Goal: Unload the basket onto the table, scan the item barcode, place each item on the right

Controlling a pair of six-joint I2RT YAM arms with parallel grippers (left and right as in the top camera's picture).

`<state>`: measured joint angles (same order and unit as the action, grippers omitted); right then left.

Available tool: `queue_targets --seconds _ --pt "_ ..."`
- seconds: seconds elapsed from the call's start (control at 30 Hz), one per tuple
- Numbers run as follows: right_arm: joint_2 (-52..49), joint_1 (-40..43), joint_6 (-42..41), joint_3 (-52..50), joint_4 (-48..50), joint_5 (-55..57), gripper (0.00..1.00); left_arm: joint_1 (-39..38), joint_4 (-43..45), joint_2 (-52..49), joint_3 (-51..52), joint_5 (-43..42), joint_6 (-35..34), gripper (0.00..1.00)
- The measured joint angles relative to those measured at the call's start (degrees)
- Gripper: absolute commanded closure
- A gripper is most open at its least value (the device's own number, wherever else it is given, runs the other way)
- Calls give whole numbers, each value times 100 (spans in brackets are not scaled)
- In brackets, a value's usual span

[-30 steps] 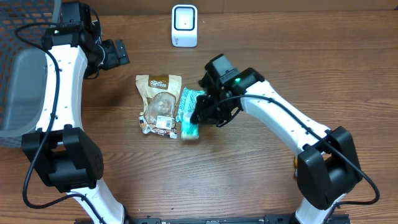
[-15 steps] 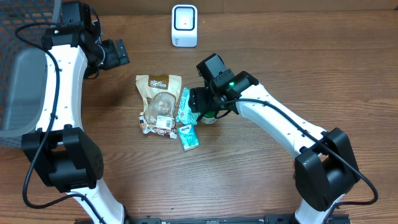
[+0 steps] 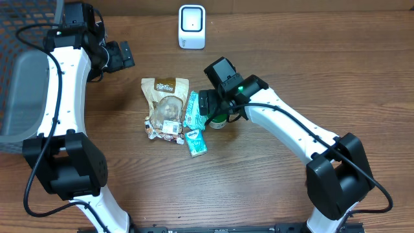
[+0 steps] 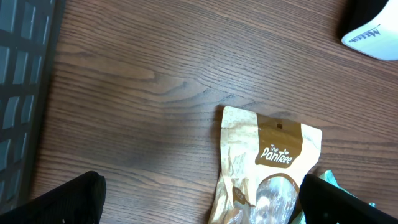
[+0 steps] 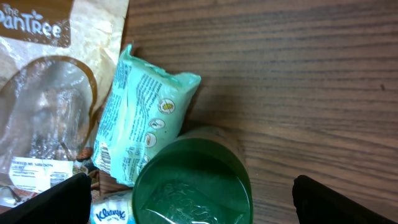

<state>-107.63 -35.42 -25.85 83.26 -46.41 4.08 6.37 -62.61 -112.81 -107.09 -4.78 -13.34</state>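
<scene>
Right jaws (image 3: 216, 111) spread wide, empty, over a round green tub (image 5: 193, 183); the wrist cam shows its glossy lid. Crinkly teal pack (image 3: 193, 109) lies vs. it, kraft pouch (image 3: 165, 107) beside, tissue pack (image 3: 196, 143) nr, all on the wood-grain worktop (image 3: 272, 194). Left jaws (image 3: 123, 55) open too.

Pantree pouch (image 4: 267, 162) flat on wood table (image 4: 155, 74), scanner (image 4: 373, 36) corner top R, basket (image 4: 22, 81) L
</scene>
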Motion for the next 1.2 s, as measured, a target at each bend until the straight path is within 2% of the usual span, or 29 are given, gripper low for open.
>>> queue_targets --seconds 0.2,0.57,0.8,1.03,1.2 --pt "0 -114 -52 -376 87 39 0 0 0 0 0 0 0 0" --pt "0 -168 -81 -404 223 44 0 0 0 0 0 0 0 0" --pt "0 -103 -92 -435 319 238 4 0 0 0 0 0 0 0" --pt "0 -98 -94 -612 428 339 26 0 0 0 0 0 0 1" --pt "0 -101 -109 -614 297 404 29 0 0 0 0 0 0 0"
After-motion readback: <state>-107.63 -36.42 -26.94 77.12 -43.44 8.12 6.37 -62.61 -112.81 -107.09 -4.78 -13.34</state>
